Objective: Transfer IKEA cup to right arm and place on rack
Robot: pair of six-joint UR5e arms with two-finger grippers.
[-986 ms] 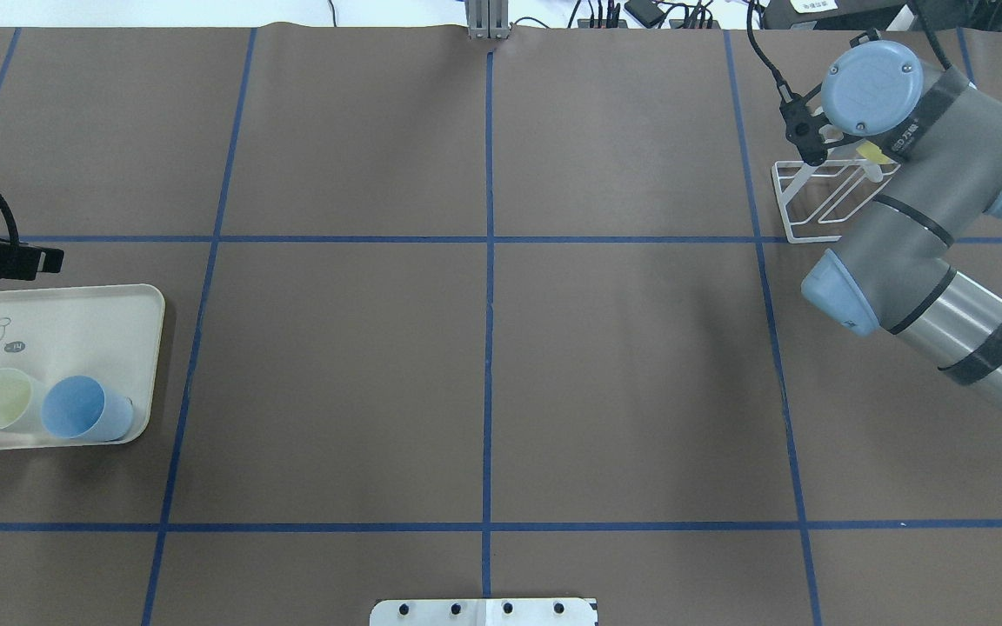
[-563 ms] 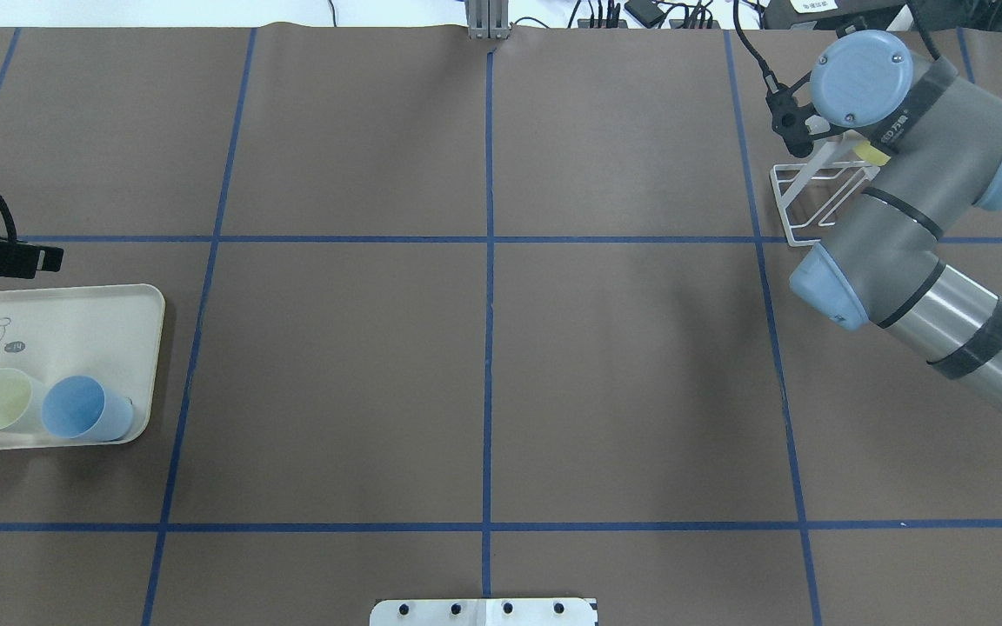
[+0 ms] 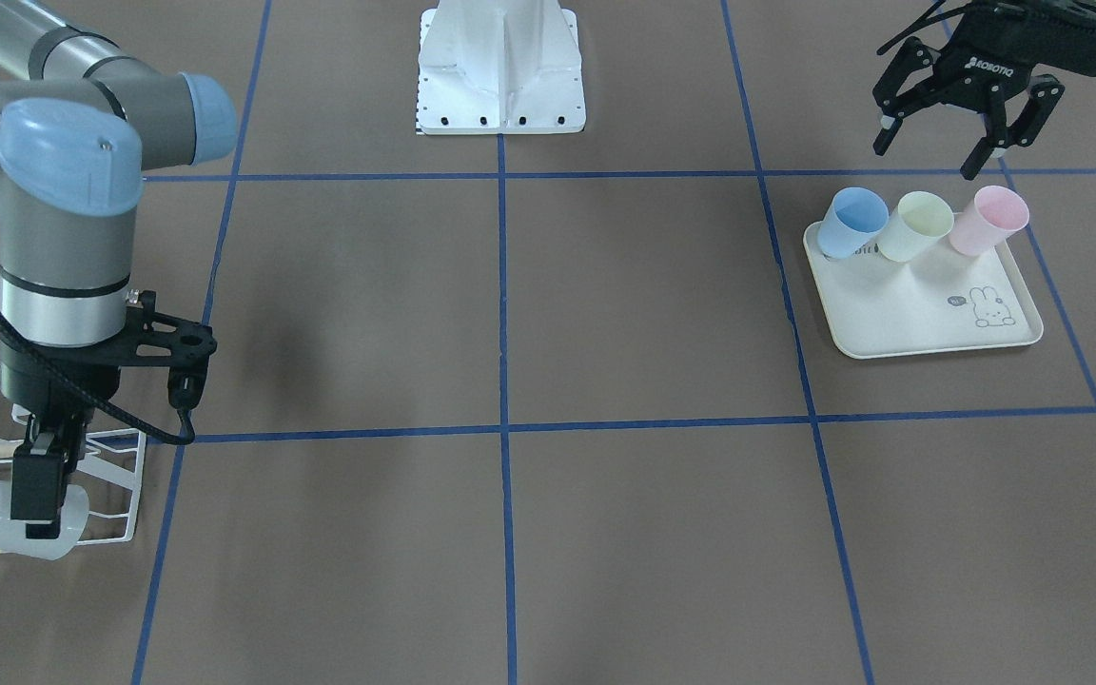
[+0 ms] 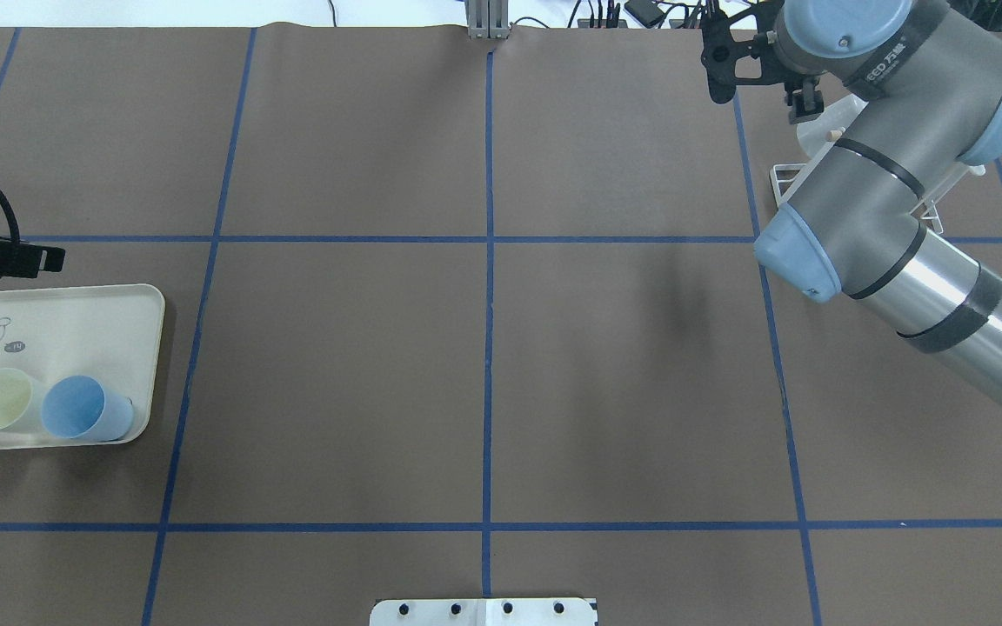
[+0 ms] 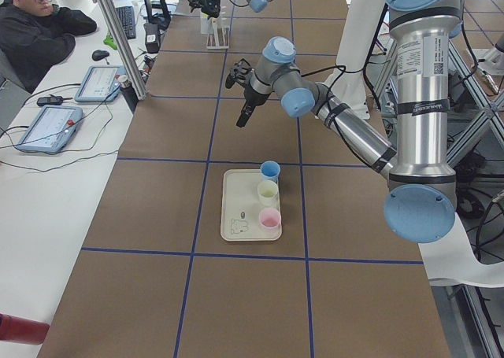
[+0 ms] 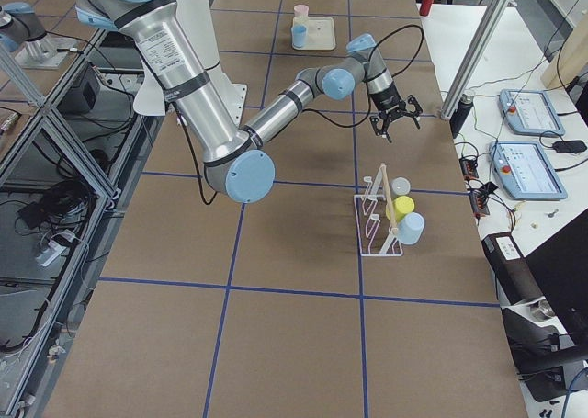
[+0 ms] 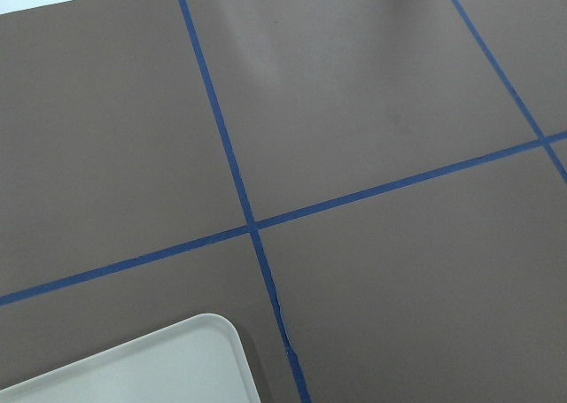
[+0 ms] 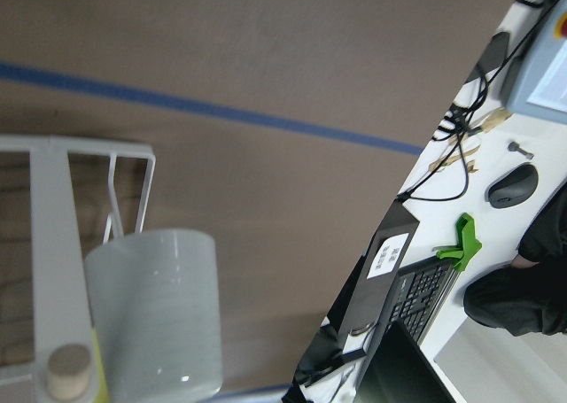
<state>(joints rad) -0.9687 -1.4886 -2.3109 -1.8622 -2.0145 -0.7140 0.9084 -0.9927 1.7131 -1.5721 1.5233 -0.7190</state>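
Shows the right tool point(image 6: 397, 122) with jaws spread and nothing between them, raised clear of the rack point(image 8: 49, 244). Differs from a second ago: gives up the low hover over the rack's wires for a higher spot, off past the rack toward the far edge of the surface point(image 4: 336, 391). Leaves the cup point(image 8: 155, 314) on the rack, hung on a prong just beside the rod point(image 8: 69, 372), free of any finger. Suggests handover and placing both done for this cup, with only the retreat of the right arm point(image 4: 866, 183) from the rack left. Puts the left tool point(image 3: 929, 143) well apart from the rack, at the surface's opposite end, jaws likewise spread and empty, with the tray point(image 3: 890, 323) about as far off.

From overhead, buries most of the rack under the right arm, giving only a pale sliver of cup. From the right end, lays open what overhead cannot: the spread jaws, and two neighbours on the rack, a yellow cup point(image 6: 404, 205) and a pale blue cup point(image 6: 411, 227). From the front, crops the yellow cup, loses the pale blue cup, and sets the tool before the cup, so looks like contact; denied by the right wrist view, with the cup alone on its prong. From the left wrist, offers only surface and a tray corner, no fingers.
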